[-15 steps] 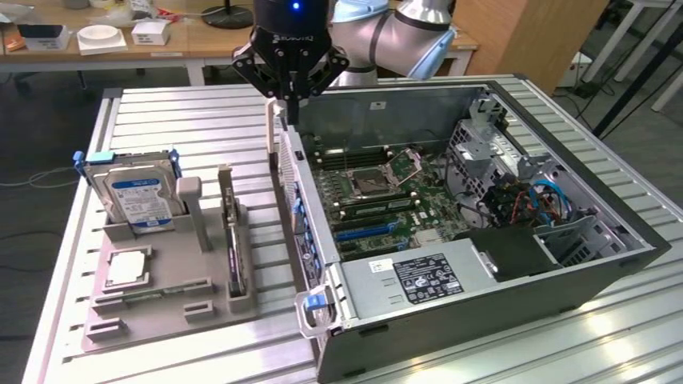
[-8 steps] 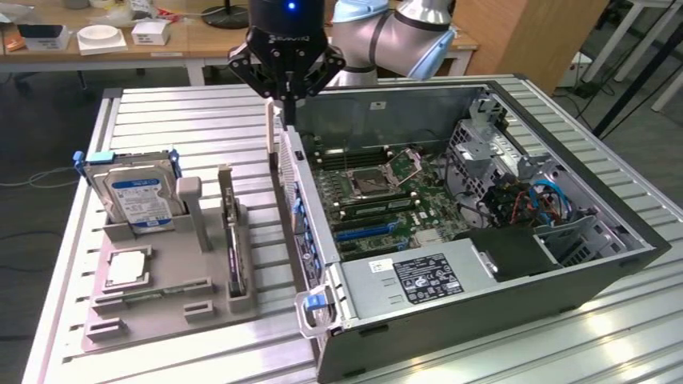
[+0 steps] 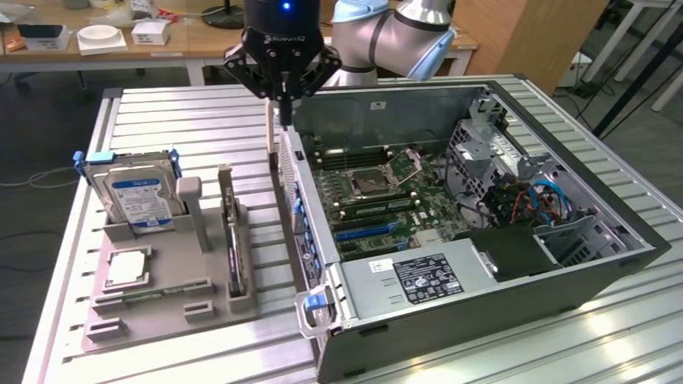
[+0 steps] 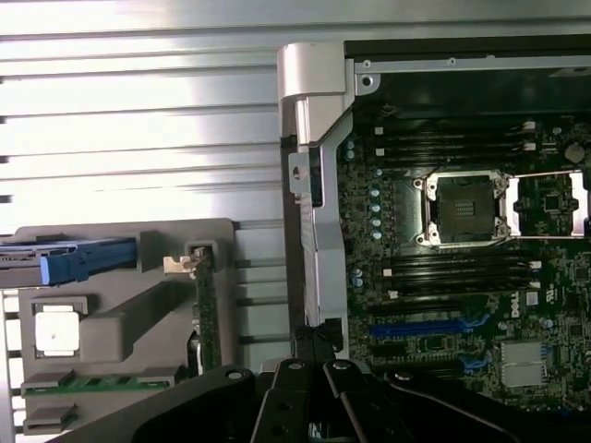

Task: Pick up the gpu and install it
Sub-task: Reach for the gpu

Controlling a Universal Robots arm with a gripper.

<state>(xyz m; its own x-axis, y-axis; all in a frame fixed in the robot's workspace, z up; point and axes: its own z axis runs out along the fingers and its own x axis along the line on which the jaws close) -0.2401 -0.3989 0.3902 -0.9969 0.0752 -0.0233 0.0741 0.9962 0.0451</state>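
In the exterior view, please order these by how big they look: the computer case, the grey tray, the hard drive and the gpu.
1. case
2. tray
3. hard drive
4. gpu
The gpu stands edge-on in the tray, so it looks thin. Its rank against the hard drive is unsure.

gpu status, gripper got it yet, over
Gripper shut, holding nothing, above the case edge. Gpu upright in the tray, untouched. Hard drive stands beside it, apart.
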